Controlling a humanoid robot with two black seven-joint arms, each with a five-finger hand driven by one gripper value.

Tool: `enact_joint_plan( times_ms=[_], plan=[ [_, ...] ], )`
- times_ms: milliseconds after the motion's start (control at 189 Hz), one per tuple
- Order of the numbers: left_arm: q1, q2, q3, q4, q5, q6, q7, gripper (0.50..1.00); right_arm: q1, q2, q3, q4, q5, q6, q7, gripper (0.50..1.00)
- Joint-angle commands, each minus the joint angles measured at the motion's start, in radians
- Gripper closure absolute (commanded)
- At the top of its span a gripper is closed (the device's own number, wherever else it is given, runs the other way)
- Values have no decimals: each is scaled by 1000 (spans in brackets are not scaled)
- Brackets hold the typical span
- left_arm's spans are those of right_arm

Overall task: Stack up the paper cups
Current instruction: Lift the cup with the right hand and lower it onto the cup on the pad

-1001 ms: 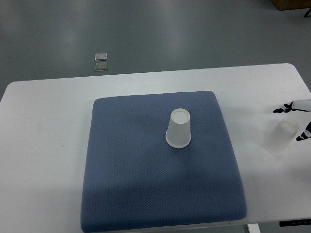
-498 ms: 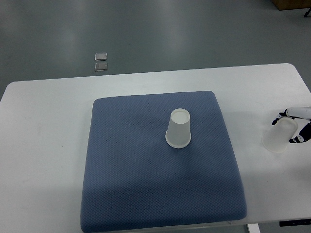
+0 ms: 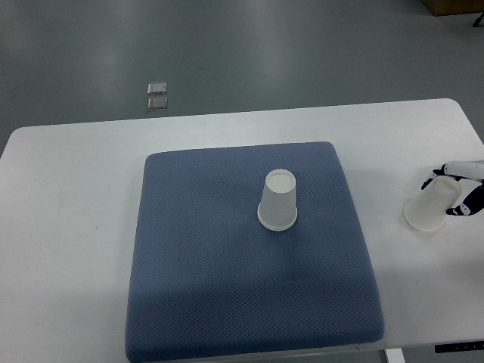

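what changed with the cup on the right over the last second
The right hand has closed its fingers around the paper cup on the bare table, which now leans and sits slightly further left and up in the picture. The upside-down cup on the blue mat has not moved.

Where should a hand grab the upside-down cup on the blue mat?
Grip the paper cup around its tapered side wall, about mid-height, coming from the right, where the right hand already works. It stands rim-down with the closed base up, so there is no open rim to pinch; the mat around it is bare.
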Motion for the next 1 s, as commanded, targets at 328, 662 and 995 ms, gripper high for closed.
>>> enact_joint_plan(
  times_ms=[328,662,995],
  plan=[
    [0,0,0,0,0,-2,-1,500,275,5,11,89,152,162,6,805],
    [0,0,0,0,0,0,1,500,370,163,30,194,174,194,-3,805],
    [0,0,0,0,0,0,-1,500,422,235,28,195,174,292,-8,795]
  ],
)
